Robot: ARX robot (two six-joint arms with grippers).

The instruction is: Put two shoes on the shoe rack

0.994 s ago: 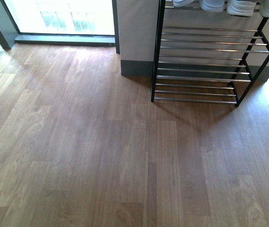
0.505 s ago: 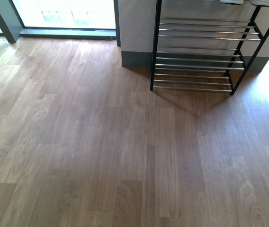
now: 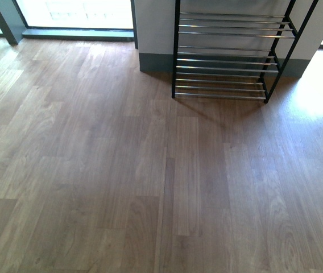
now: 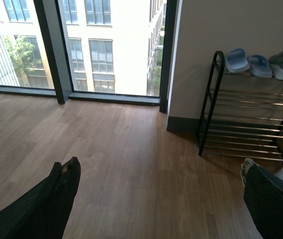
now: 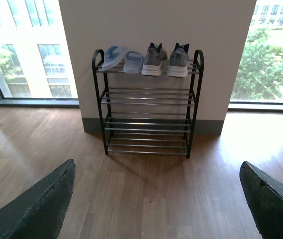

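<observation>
While both end effectors, left (image 4: 156, 199) and right (image 5: 156, 199), hang spread apart and empty, shoe rack (image 5: 148, 107) top tier holds four shoes: two slide sandals (image 5: 123, 59) at its left end, two grey sneakers (image 5: 166, 60) at its right. Lower tiers bare.

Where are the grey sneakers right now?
In the right wrist view, the grey sneakers sit side by side on the top tier of the shoe rack, beside the pale blue sandals, against the wall between two windows.

Brown wood-plank floor (image 3: 93, 170) runs to a pale wall (image 5: 146, 25) with a grey skirting board (image 3: 154, 61). Floor-to-ceiling windows (image 4: 106, 45) flank it, daylight glaring on the right.
</observation>
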